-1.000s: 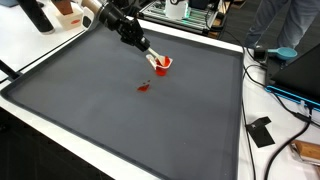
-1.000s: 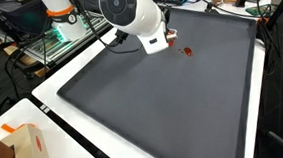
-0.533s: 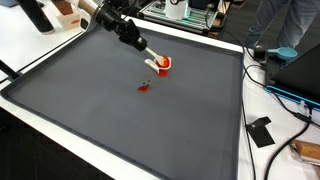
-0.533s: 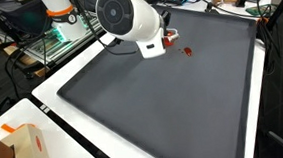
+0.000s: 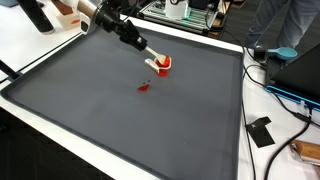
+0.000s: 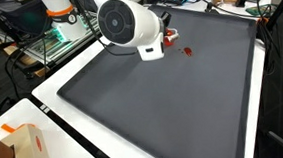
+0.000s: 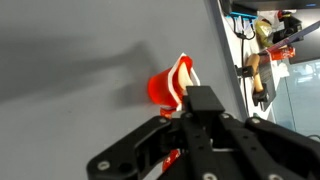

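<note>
While the red cup (image 5: 163, 65) stays put on the gray mat (image 5: 120, 120), our gripper (image 5: 151, 60) has pulled back a little; we cannot tell if it is open.

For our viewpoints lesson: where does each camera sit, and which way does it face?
In an exterior view: above a table edge, looking down across the grey mat; the arm enters top-left, by the red cup.
In an exterior view: above another edge, close behind the arm.
Wrist view: on the wrist, facing the cup past the jaws.
Both exterior views share the red scrap.
</note>
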You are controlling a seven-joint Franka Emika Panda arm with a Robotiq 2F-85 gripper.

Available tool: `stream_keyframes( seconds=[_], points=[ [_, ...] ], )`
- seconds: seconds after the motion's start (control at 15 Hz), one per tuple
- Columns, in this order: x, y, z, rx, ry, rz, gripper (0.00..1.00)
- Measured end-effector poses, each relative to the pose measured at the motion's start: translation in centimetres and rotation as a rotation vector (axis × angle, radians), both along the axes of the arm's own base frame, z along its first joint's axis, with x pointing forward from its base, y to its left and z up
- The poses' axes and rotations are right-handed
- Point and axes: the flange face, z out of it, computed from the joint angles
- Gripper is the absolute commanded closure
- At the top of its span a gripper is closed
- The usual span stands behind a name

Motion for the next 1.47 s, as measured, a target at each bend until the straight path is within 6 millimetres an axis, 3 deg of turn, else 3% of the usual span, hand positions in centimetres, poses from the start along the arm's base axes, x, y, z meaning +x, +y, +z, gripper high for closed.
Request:
stream_keyframes(
  seconds=[1.0,1.47],
  points=[
    [1.0,-0.4,0.0,-0.015,-0.064,0.003,0.97],
    [1.4,0.8,-0.1,-0.031,-0.092,0.019,0.97]
  ],
)
